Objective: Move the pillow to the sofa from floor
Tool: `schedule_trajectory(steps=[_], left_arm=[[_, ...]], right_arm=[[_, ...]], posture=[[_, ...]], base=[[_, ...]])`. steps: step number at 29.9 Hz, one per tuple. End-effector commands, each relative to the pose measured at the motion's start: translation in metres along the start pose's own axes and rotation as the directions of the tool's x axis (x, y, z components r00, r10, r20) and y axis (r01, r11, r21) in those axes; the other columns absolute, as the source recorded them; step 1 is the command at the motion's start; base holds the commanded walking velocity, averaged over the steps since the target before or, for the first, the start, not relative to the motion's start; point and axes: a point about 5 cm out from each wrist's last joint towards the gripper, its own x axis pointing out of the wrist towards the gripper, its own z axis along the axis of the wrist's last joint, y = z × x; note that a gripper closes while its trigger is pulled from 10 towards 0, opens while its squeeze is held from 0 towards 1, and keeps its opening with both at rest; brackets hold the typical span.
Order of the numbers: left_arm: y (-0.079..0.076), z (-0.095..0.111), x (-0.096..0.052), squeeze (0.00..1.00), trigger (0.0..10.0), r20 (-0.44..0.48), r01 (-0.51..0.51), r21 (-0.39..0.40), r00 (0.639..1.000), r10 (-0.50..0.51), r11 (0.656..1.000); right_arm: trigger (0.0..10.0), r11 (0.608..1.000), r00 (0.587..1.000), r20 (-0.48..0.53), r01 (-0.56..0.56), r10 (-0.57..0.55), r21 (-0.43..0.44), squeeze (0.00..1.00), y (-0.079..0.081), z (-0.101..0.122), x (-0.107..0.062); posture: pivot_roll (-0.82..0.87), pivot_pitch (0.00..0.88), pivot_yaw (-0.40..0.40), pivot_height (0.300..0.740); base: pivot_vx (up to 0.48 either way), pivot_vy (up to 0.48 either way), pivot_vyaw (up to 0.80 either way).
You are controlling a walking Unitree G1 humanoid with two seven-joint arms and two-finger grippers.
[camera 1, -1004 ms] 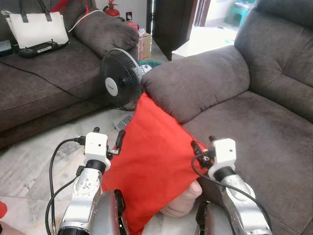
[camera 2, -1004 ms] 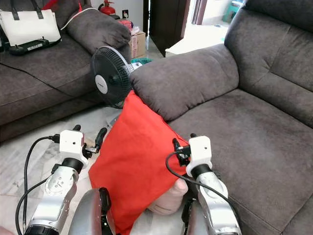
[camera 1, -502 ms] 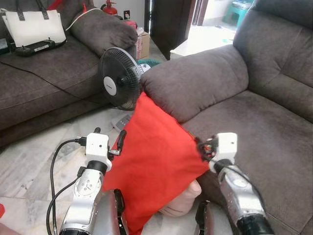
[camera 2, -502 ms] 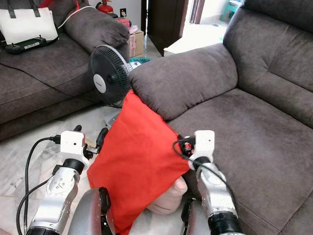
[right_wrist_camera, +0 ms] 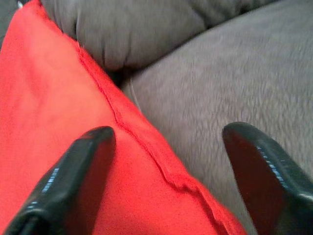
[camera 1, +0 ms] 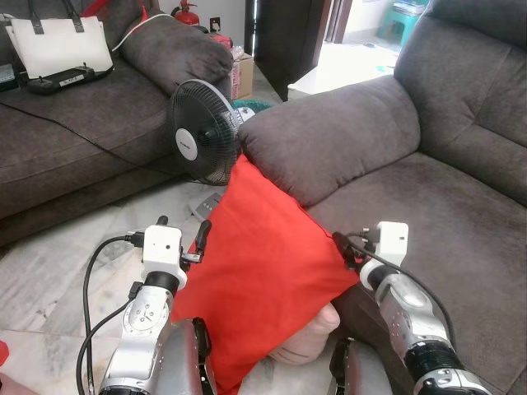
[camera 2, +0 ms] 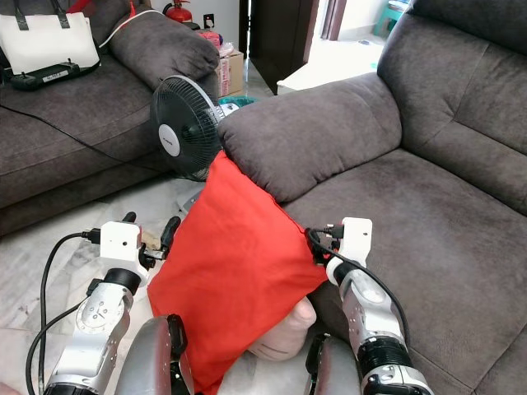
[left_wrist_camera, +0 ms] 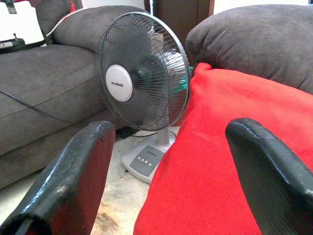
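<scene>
While propped against the sofa [camera 1: 428, 206] armrest, red pillow [camera 1: 255, 280], mid-frame: not yet on the seat.
Left end effector [camera 1: 183, 239] and right end effector [camera 1: 350, 247] flank it, both released; lift remains.

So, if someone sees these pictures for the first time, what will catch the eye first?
The red pillow, which stands on edge against the front of the grey sofa, its top corner under the sofa's armrest. The left gripper and the right gripper sit at its two sides, both open. Next comes the black fan on the floor behind the pillow.
</scene>
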Motion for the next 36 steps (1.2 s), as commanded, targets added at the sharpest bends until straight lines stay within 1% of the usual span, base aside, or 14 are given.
schedule_trajectory(steps=[1, 5, 8, 9, 15, 18, 19, 20, 21, 27, 31, 33, 36], left_arm=[[0.001, 0.003, 0.0, 0.0, 10.0, 0.001, -0.007, -0.003, 1.0, 0.007, 1.0], [0.001, 0.003, 0.001, 0.0, 10.0, 0.001, -0.005, -0.003, 1.0, 0.005, 1.0], [0.001, 0.003, 0.001, 0.0, 10.0, 0.0, -0.001, -0.003, 1.0, 0.001, 1.0], [0.001, 0.003, 0.001, 0.0, 10.0, -0.003, 0.003, -0.003, 1.0, -0.003, 1.0], [0.0, 0.002, 0.001, 0.0, 10.0, -0.01, 0.01, -0.004, 1.0, -0.01, 1.0], [-0.001, 0.0, 0.0, 0.0, 10.0, -0.02, 0.015, -0.008, 1.0, -0.015, 1.0], [-0.002, -0.001, 0.0, 0.0, 10.0, -0.024, 0.018, -0.009, 1.0, -0.019, 1.0], [-0.002, -0.001, 0.0, 0.0, 10.0, -0.027, 0.021, -0.011, 0.999, -0.021, 1.0], [-0.003, -0.002, -0.001, 0.0, 10.0, -0.03, 0.025, -0.012, 0.999, -0.025, 1.0], [-0.004, -0.003, -0.002, 0.0, 10.0, -0.038, 0.034, -0.015, 0.999, -0.034, 0.999], [-0.005, -0.004, -0.001, 0.0, 10.0, -0.043, 0.042, -0.017, 0.998, -0.042, 0.999], [-0.005, -0.004, -0.001, 0.0, 10.0, -0.043, 0.043, -0.017, 0.998, -0.043, 0.999], [-0.006, -0.004, -0.001, 0.0, 10.0, -0.043, 0.045, -0.016, 0.998, -0.045, 0.999]], right_arm=[[10.0, 1.0, 1.0, 0.004, -0.008, 0.008, 0.008, 1.0, -0.006, 0.006, 0.0], [10.0, 1.0, 1.0, -0.013, -0.004, 0.004, -0.008, 1.0, -0.011, 0.004, -0.001], [10.0, 1.0, 1.0, -0.016, 0.013, -0.013, 0.016, 1.0, -0.017, 0.003, -0.002], [10.0, 0.999, 1.0, -0.023, 0.002, -0.001, 0.036, 1.0, -0.017, 0.002, -0.002], [10.0, 0.998, 0.997, -0.058, -0.045, 0.048, 0.053, 1.0, -0.017, -0.005, -0.004], [10.0, 0.994, 0.993, -0.078, -0.079, 0.085, 0.078, 1.0, -0.017, -0.011, -0.007], [10.0, 0.993, 0.992, -0.083, -0.088, 0.095, 0.08, 0.73, -0.017, -0.012, -0.007], [10.0, 0.992, 0.991, -0.086, -0.096, 0.103, 0.082, 0.73, -0.017, -0.013, -0.007], [10.0, 0.991, 0.989, -0.093, -0.106, 0.114, 0.084, 0.0, -0.016, -0.014, -0.008], [10.0, 0.987, 0.984, -0.115, -0.126, 0.137, 0.102, 0.0, -0.012, -0.023, -0.009], [10.0, 0.979, 0.973, -0.145, -0.16, 0.178, 0.128, 0.0, -0.005, -0.033, -0.01], [10.0, 0.978, 0.968, -0.161, -0.179, 0.195, 0.11, 0.0, -0.003, -0.038, -0.012], [10.0, 0.974, 0.969, -0.155, -0.172, 0.195, 0.15, 0.0, -0.001, -0.042, -0.013]], posture=[[0.16, 0.0, -0.077, 0.492], [0.16, 0.0, -0.076, 0.492], [0.17, 0.0, -0.074, 0.492], [0.17, 0.0, -0.074, 0.492], [0.17, 0.0, -0.076, 0.492], [0.17, 0.0, -0.077, 0.492], [0.17, 0.0, -0.076, 0.492], [0.17, 0.0, -0.076, 0.492], [0.17, 0.0, -0.075, 0.492], [0.17, 0.0, -0.075, 0.492], [0.16, 0.0, -0.072, 0.492], [0.16, 0.0, -0.072, 0.492], [0.17, 0.0, -0.071, 0.492]], base=[[0.0, 0.0, 0.0], [0.0, 0.0, 0.0], [0.0, 0.0, 0.0], [0.0, 0.0, 0.0], [0.0, 0.0, 0.0], [0.0, 0.0, 0.0], [0.0, 0.0, 0.0], [0.0, 0.0, 0.0], [0.0, 0.0, 0.0], [0.0, 0.0, 0.0], [0.0, 0.0, 0.0], [0.0, 0.0, 0.0], [0.0, 0.0, 0.0]])
